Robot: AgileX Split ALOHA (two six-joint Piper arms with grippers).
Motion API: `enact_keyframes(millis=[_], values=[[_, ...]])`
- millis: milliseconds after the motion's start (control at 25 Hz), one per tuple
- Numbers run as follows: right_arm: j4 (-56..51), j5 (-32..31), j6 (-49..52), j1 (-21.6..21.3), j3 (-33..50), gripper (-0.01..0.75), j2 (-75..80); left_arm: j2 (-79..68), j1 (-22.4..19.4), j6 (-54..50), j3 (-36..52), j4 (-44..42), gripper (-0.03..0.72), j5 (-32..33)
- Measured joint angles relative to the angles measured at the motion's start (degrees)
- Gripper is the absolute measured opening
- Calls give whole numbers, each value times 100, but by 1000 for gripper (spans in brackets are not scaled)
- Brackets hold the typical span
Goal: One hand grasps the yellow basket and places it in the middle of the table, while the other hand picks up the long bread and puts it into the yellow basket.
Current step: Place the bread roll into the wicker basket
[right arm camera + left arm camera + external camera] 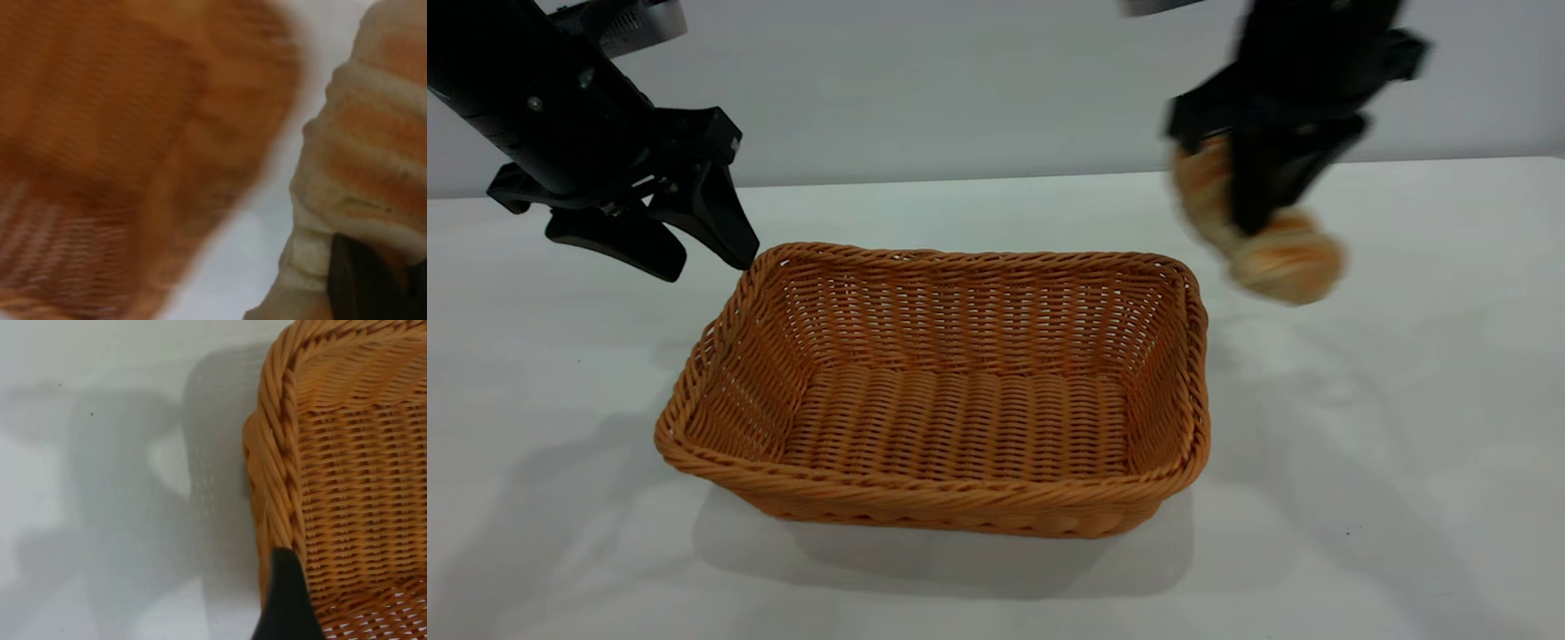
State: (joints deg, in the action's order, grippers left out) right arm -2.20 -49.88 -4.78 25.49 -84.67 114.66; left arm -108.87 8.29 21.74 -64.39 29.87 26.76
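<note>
The yellow basket (951,391) stands upright near the middle of the white table (1405,400); its inside holds nothing. My left gripper (703,253) hovers at the basket's far left corner, open, with one fingertip close to the braided rim. In the left wrist view one dark finger (287,603) lies over the rim of the basket (347,453). My right gripper (1254,218) is shut on the long bread (1289,262) and holds it in the air, tilted, above the table just beyond the basket's far right corner. The right wrist view shows the bread (373,167) and the basket (120,153) below.
The white table (100,487) stretches bare to the left, right and front of the basket. A pale wall rises behind the table's far edge (996,182).
</note>
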Motion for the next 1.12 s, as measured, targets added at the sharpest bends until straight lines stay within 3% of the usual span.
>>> enact_keyframes(millis=[240, 800, 920, 1120], values=[[-521, 610, -326, 648, 0, 69, 101, 0, 0, 7, 0, -43, 572, -7], [-2000, 1060, -1665, 714, 0, 79, 979, 612, 0, 7, 0, -45, 572, -89], [-2395, 1073, -2108, 714, 0, 146, 1033, 621, 0, 7, 0, -45, 572, -84], [-2689, 1106, -2450, 714, 0, 421, 1040, 621, 0, 7, 0, -45, 572, -51]])
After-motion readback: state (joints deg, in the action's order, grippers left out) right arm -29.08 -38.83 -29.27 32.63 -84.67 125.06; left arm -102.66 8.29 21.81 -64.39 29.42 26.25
